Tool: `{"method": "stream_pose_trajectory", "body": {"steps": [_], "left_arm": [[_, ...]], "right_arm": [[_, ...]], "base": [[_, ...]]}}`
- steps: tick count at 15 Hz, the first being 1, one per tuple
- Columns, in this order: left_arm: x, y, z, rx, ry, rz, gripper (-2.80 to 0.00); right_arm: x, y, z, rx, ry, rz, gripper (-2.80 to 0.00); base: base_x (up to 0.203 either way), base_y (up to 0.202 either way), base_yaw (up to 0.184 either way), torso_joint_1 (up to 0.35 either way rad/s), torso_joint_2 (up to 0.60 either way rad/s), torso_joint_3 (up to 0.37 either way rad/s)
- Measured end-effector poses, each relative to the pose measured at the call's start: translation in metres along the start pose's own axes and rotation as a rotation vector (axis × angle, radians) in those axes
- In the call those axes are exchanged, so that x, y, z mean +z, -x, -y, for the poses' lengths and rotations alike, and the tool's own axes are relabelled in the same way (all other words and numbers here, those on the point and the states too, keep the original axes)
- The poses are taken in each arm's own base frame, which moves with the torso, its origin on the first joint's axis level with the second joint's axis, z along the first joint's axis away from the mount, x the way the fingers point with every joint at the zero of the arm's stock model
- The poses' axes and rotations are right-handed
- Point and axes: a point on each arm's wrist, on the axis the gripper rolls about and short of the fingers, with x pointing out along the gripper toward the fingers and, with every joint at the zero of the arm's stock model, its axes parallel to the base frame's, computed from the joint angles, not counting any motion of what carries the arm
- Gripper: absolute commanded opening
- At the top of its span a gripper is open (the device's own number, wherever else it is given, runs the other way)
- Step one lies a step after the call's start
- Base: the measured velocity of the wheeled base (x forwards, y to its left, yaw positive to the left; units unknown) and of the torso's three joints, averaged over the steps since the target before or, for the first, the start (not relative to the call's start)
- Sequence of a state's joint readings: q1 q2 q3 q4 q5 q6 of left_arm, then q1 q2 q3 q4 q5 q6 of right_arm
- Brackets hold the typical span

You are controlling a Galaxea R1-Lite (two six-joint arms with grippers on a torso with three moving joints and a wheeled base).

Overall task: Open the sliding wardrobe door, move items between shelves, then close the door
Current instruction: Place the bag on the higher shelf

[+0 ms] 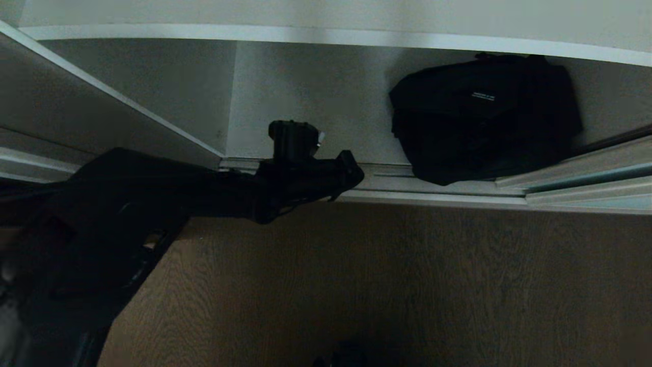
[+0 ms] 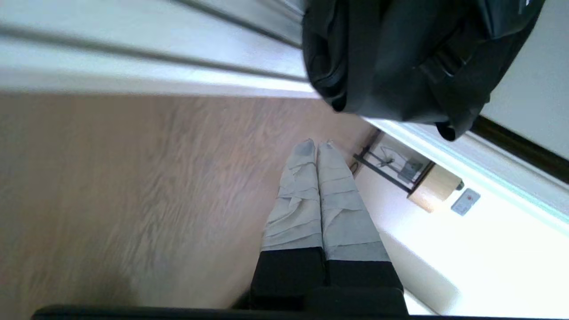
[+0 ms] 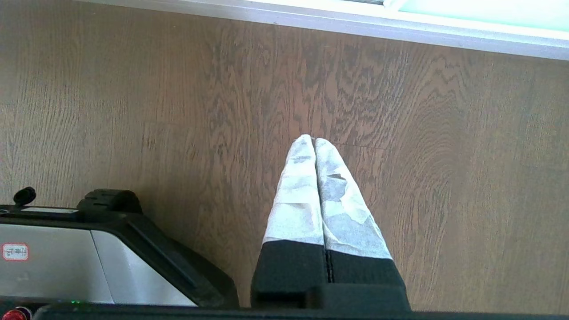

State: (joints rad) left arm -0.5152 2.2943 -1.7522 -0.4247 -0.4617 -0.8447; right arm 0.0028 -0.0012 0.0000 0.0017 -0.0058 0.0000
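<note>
The left gripper (image 1: 351, 176), fingers (image 2: 306, 186) pressed together and empty, hangs over the floor by the door track; rightward, the black bag (image 1: 484, 117) sits on the bottom shelf (image 1: 316, 102). Door looks open, so next: spread fingers, reach right for the bag

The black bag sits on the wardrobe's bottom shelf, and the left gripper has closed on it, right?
Not quite. The black bag does sit on the bottom shelf, but the left gripper is shut on nothing; the left wrist view shows it short of the bag, over the floor.
</note>
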Motion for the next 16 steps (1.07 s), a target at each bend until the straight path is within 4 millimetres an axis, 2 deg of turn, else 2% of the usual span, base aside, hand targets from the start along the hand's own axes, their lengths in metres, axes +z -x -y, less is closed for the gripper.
{"method": "stream_pose_trajectory", "body": {"steps": [4, 6, 9, 11, 13, 16], "left_arm": [[-0.003, -0.030, -0.014, -0.056, -0.047, 0.029, -2.80], [-0.005, -0.038, -0.018, -0.122, -0.088, 0.039, -2.80], [-0.013, -0.042, -0.025, -0.115, -0.104, 0.027, -2.80], [-0.022, -0.035, -0.030, -0.077, -0.115, -0.008, -2.80], [-0.035, -0.018, -0.031, -0.023, -0.187, -0.053, -2.80], [-0.051, 0.032, -0.017, 0.110, -0.362, -0.069, -2.80]], "right_arm": [[0.000, 0.000, 0.000, 0.000, 0.000, 0.000, -2.80], [0.000, 0.000, 0.000, 0.001, 0.000, 0.000, -2.80], [0.000, 0.000, 0.000, 0.000, 0.000, 0.000, -2.80], [0.000, 0.000, 0.000, 0.000, 0.000, 0.000, -2.80], [0.000, 0.000, 0.000, 0.000, 0.000, 0.000, -2.80], [0.000, 0.000, 0.000, 0.000, 0.000, 0.000, -2.80]], "base": [[0.000, 0.000, 0.000, 0.000, 0.00, 0.000], [0.000, 0.000, 0.000, 0.000, 0.00, 0.000], [0.000, 0.000, 0.000, 0.000, 0.00, 0.000], [0.000, 0.000, 0.000, 0.000, 0.00, 0.000], [0.000, 0.000, 0.000, 0.000, 0.00, 0.000], [0.000, 0.000, 0.000, 0.000, 0.00, 0.000]]}}
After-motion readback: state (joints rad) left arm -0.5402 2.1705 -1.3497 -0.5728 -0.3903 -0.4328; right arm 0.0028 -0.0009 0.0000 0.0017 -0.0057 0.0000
